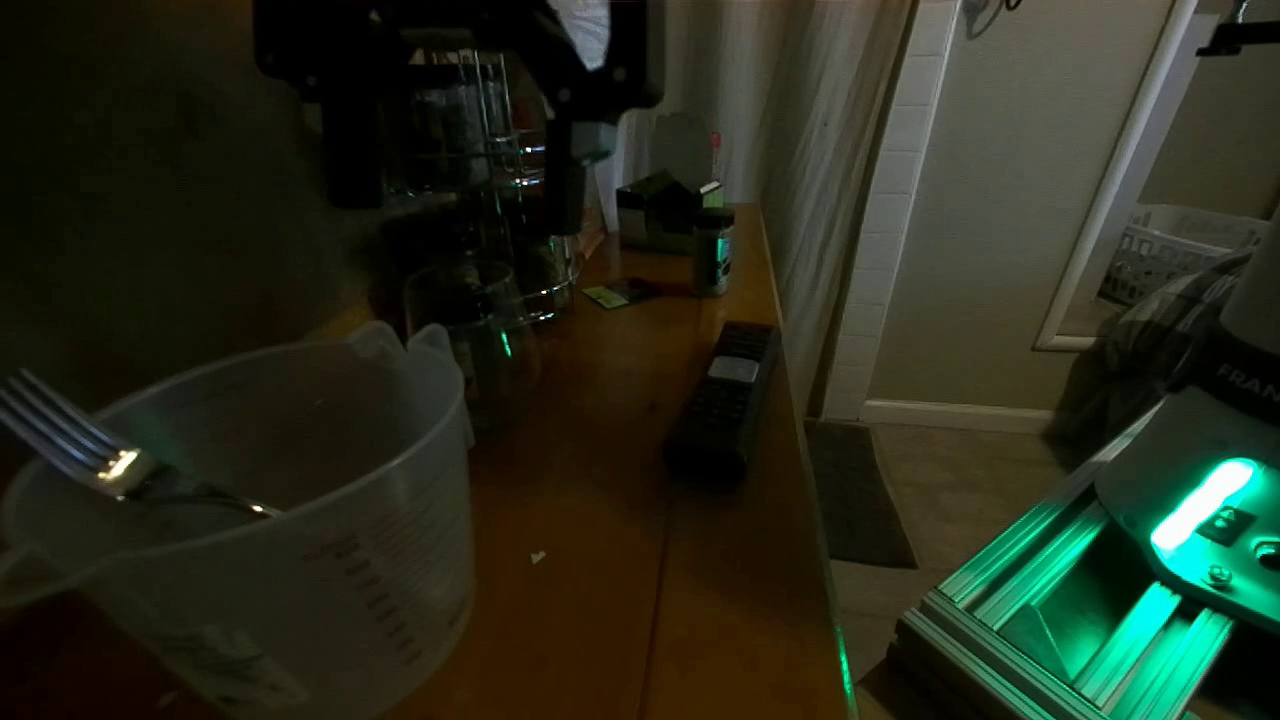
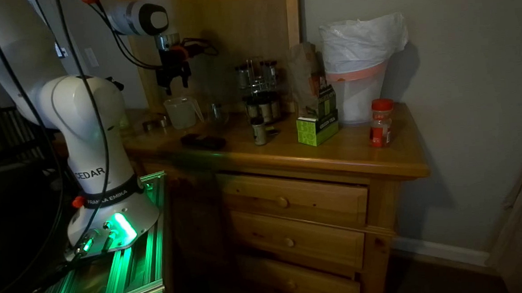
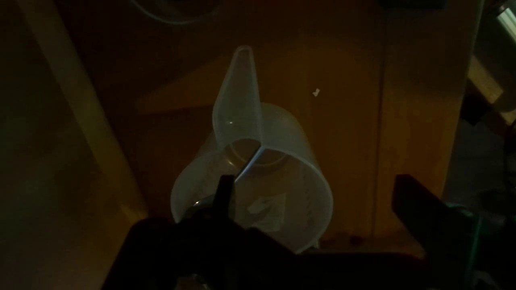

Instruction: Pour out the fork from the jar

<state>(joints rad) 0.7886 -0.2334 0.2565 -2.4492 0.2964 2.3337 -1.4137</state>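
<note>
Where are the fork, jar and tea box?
Fork (image 1: pixel 126 471): in an exterior view, its neck.
Jar (image 1: pixel 330 590): in an exterior view, its outer wall.
Tea box (image 2: pixel 325 126): in an exterior view, its printed side.

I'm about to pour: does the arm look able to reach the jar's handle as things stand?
Likely yes: the open gripper hangs above the jar, and nothing visible seems to block its handle.

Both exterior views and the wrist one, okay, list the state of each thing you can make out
Jar: upright, uncovered
Fork: inside the jar, leaning, tines up past the rim
Gripper: open, above the jar, holding nothing
Black handset: lying flat; power unclear
Red-capped bottle: upright, cap on
Top drawer: looks shut
Base light: lit green
</note>
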